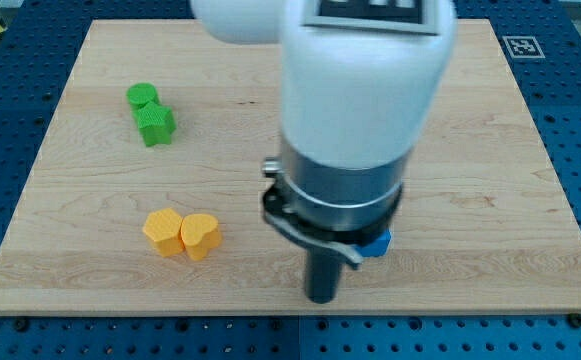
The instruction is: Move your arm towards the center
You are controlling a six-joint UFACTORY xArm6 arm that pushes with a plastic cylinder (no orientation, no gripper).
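My tip (321, 298) rests on the wooden board (90, 270) near its bottom edge, a little right of the middle. A blue block (378, 243) shows just up and right of the tip, mostly hidden behind the arm; its shape cannot be made out. A yellow heart block (200, 236) and a yellow hexagon block (163, 231) touch each other to the left of the tip. A green round block (142, 96) and a green star block (155, 124) touch at the upper left, far from the tip.
The arm's large white and grey body (355, 90) hides the middle and top of the board. A blue perforated table (580, 120) surrounds the board. A black-and-white marker (522, 46) sits at the board's top right corner.
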